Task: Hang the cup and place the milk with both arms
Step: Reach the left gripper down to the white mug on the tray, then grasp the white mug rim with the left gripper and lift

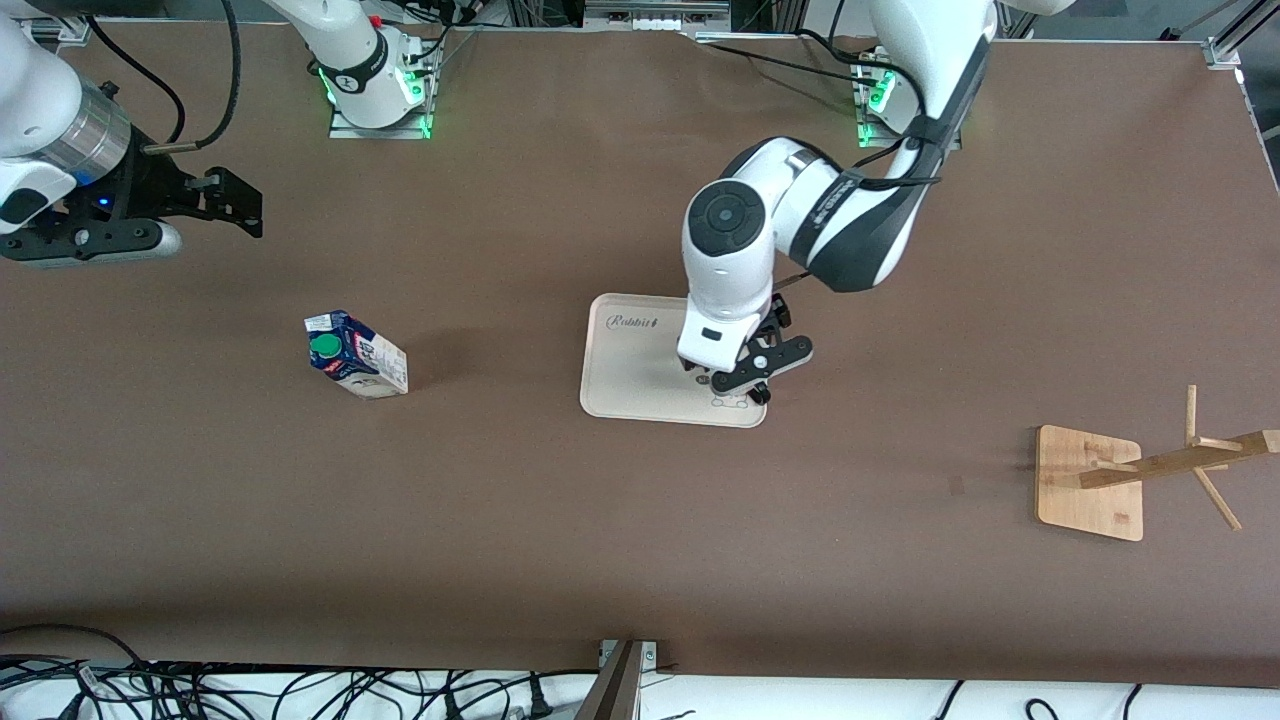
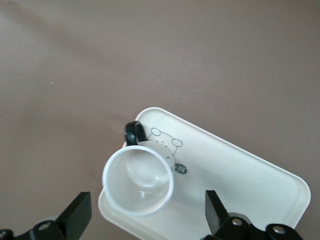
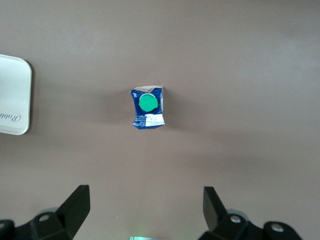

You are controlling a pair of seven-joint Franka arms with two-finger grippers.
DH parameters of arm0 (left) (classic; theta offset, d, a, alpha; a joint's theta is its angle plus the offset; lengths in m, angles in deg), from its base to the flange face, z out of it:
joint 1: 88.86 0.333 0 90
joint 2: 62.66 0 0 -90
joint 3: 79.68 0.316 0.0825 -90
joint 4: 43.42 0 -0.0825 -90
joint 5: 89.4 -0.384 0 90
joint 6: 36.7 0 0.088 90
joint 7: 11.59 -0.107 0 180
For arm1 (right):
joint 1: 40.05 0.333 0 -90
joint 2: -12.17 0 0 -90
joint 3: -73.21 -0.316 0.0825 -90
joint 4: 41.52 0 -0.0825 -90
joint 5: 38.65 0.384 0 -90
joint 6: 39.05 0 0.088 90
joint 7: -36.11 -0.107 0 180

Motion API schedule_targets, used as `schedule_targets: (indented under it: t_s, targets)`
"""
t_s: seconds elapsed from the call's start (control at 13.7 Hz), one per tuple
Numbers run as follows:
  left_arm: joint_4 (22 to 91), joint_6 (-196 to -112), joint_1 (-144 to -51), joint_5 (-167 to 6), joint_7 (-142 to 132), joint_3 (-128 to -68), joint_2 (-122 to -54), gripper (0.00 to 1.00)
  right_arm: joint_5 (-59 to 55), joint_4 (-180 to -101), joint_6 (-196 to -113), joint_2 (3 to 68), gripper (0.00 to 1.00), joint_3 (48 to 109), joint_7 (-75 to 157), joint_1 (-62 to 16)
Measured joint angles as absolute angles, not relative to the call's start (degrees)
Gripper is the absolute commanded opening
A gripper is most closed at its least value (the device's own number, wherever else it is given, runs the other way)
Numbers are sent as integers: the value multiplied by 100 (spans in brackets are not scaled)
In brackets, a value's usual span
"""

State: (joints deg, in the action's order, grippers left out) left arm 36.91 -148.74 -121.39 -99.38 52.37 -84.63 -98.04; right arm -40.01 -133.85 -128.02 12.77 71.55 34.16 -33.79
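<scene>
The cup (image 2: 139, 180), a white mug with a black loop handle, stands upright on the cream tray (image 2: 240, 172), at the corner nearer the front camera toward the left arm's end. My left gripper (image 2: 145, 212) hangs open just above it, one finger on either side, not touching. In the front view the left gripper (image 1: 737, 386) hides the cup. The milk (image 1: 355, 355), a carton with a blue top and green cap, stands on the table toward the right arm's end. My right gripper (image 1: 248, 206) is open and empty, high over the table; its wrist view shows the milk (image 3: 147, 107) below.
A wooden cup rack (image 1: 1090, 485) with slanted pegs stands at the left arm's end of the table, nearer the front camera than the tray (image 1: 625, 370). A corner of the tray (image 3: 12, 102) shows in the right wrist view. Cables lie along the table's front edge.
</scene>
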Motion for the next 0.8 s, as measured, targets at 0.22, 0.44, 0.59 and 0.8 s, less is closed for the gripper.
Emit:
schedule_targets:
  t_s: [0.22,0.44,0.59,0.8]
  targets:
    - [3803,-15402,-12141,-9944,5517,-8436,-10101,100,-4001,-13383,-12878,1273,100,7150,3423,-3469]
    - [3987,-15504,-12228,-9985,6099,-8437,-10154,100,-4001,-13383,-13060,1273,100,7121,3423,-3468]
    - [4118,-15641,-12298,-10223,6206,-8437,-10156,100,-4001,-13383,-13089,1273,100,7117,3423,-3469]
    - [4467,-16230,-12309,-10476,6265,-8412,-10161,91,-4001,-13383,-13089,1272,100,7119,3423,-3474]
